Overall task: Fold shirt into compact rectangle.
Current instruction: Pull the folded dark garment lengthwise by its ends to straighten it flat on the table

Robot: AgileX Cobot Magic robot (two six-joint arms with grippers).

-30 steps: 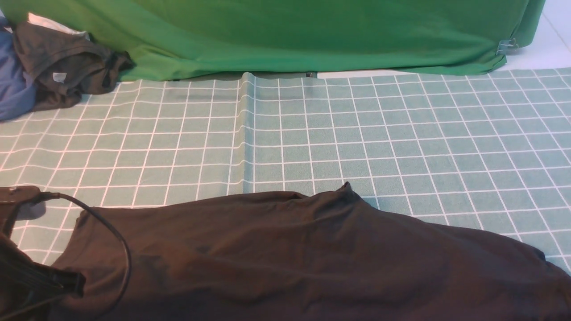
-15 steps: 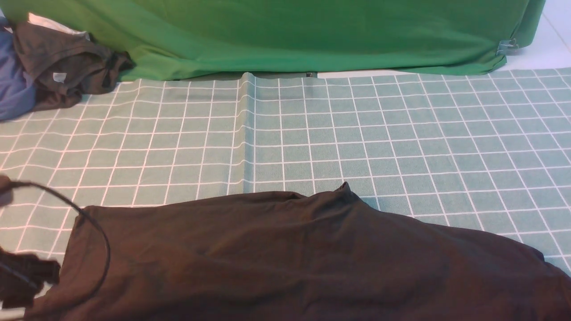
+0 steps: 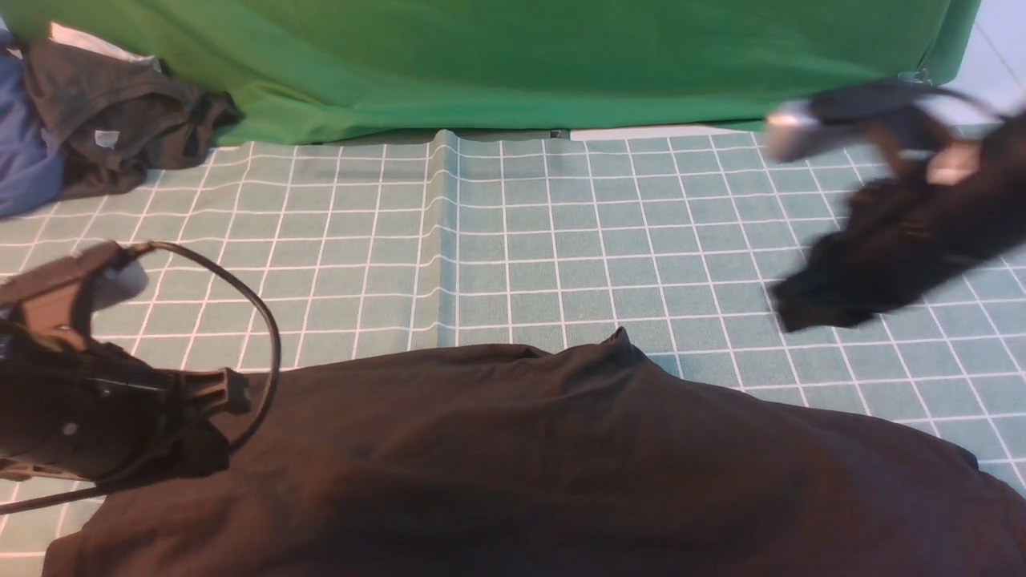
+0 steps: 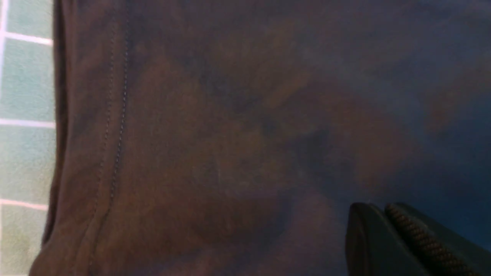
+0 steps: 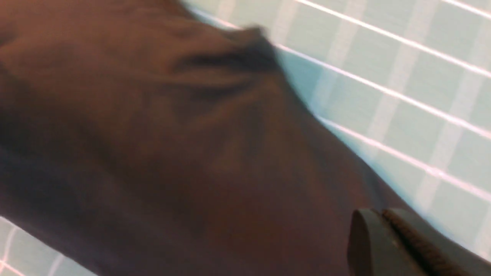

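The black shirt (image 3: 561, 465) lies spread along the near edge of the checked table cloth, with a small peak (image 3: 621, 335) on its far edge. My left gripper (image 4: 378, 209) hovers over the shirt's left end, close to a stitched hem (image 4: 115, 115). Its jaws are shut together with nothing between them. The left arm (image 3: 80, 417) covers the shirt's left corner in the front view. My right gripper (image 3: 789, 308) hangs blurred above the table at the right, beyond the shirt. In the right wrist view the right gripper (image 5: 374, 212) is shut and empty above the shirt (image 5: 153, 153).
The checked green table cloth (image 3: 513, 240) has a raised crease (image 3: 445, 240) down its middle. A dark grey-brown garment (image 3: 120, 120) and a blue cloth (image 3: 24, 160) are piled at the far left. A bright green cloth (image 3: 521, 64) hangs along the back.
The left arm has moved in from the lower left corner, up and over the shirt's left end. The right arm has swung into view at the upper right. Both grippers have closed.
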